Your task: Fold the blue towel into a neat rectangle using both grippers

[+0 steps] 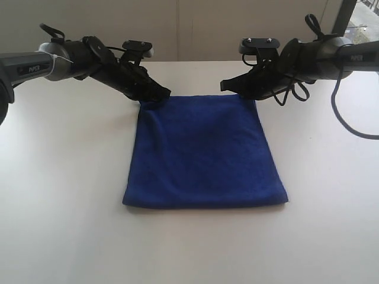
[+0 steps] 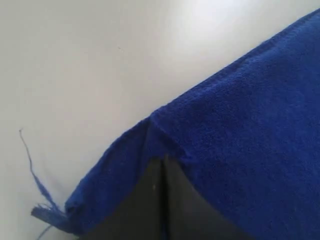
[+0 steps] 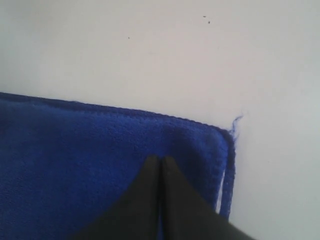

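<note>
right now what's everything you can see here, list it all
blue towel: one, royal blue, flat in the middle of the table
table: one, white, under everything
loose threads: two, blue, one at each far towel corner
wall: one, pale, behind the table
left end effector: one, black, shut on the towel's far left corner
right end effector: one, black, shut, tips on the towel by its far right corner

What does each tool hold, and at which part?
The left tool pinches the deep blue terry towel at one far corner; the right tool, shut, rests at the other, hold unclear.
</note>
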You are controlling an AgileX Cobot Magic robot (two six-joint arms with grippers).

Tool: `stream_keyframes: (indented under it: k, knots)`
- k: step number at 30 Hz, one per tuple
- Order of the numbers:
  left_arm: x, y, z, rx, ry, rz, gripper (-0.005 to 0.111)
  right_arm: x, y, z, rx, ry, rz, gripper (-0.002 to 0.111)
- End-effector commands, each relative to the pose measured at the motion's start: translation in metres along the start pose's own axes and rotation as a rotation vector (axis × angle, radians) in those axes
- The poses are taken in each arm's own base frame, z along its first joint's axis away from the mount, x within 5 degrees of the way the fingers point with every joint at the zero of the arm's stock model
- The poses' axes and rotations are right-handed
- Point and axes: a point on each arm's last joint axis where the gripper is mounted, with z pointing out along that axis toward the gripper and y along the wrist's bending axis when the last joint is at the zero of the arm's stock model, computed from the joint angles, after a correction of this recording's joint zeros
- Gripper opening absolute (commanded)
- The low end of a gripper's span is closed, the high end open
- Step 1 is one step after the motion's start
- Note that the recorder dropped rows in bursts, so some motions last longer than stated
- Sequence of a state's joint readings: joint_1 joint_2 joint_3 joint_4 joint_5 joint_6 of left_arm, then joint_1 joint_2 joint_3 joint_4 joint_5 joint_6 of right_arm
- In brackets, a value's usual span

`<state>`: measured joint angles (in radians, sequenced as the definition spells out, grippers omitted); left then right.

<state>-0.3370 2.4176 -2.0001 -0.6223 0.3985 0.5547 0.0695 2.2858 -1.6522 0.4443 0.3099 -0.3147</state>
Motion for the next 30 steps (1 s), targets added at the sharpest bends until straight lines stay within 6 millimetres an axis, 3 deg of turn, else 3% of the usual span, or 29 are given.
stream_keyframes:
  k: [1,11,15,16,21,24,30]
  knots:
    - [-0.008,-0.005,-0.009,0.016,-0.018,-0.001,0.0,-0.004,0.0,-0.004,0.002,-0.011,-0.007,0.0]
    - [-0.006,-0.006,-0.008,0.032,0.0,-0.026,0.002,-0.004,0.0,-0.004,0.002,-0.013,-0.007,0.0]
    - [-0.003,-0.009,-0.008,0.064,0.037,-0.035,0.019,-0.004,0.0,-0.004,0.002,-0.013,-0.007,0.0]
    - [0.0,-0.012,-0.009,0.09,0.069,-0.034,0.028,-0.004,0.0,-0.004,0.002,-0.013,-0.007,0.0]
    - [0.005,-0.017,-0.01,0.148,0.128,-0.042,0.039,-0.004,0.0,-0.004,0.002,-0.013,-0.007,0.0]
    - [0.002,-0.016,-0.013,0.139,0.113,-0.038,0.039,-0.004,0.0,-0.004,0.002,-0.013,-0.007,0.0]
    - [-0.022,-0.012,-0.039,0.114,0.039,0.014,0.039,-0.004,0.0,-0.004,0.002,-0.013,-0.007,0.0]
